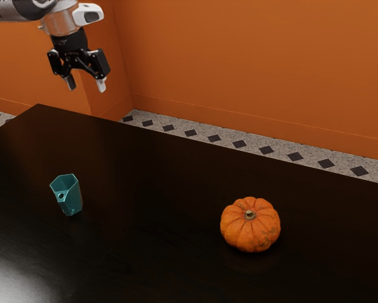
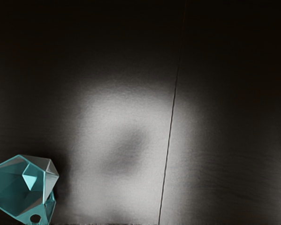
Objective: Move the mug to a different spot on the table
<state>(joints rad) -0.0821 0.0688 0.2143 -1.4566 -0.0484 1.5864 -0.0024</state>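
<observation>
A teal faceted mug (image 1: 67, 194) stands upright on the dark table (image 1: 163, 183) toward the exterior view's left. High above it and somewhat farther back, my gripper (image 1: 84, 83) hangs open with nothing between its white-tipped fingers. From the wrist camera the mug (image 2: 22, 193) is seen from above, its open mouth and small handle showing, well off to the side of the spot beneath my hand.
An orange pumpkin (image 1: 250, 223) sits on the table toward the exterior view's right. Orange walls and a speckled tiled floor (image 1: 258, 144) lie behind the table's far edge. A thin seam (image 2: 170, 126) runs across the tabletop.
</observation>
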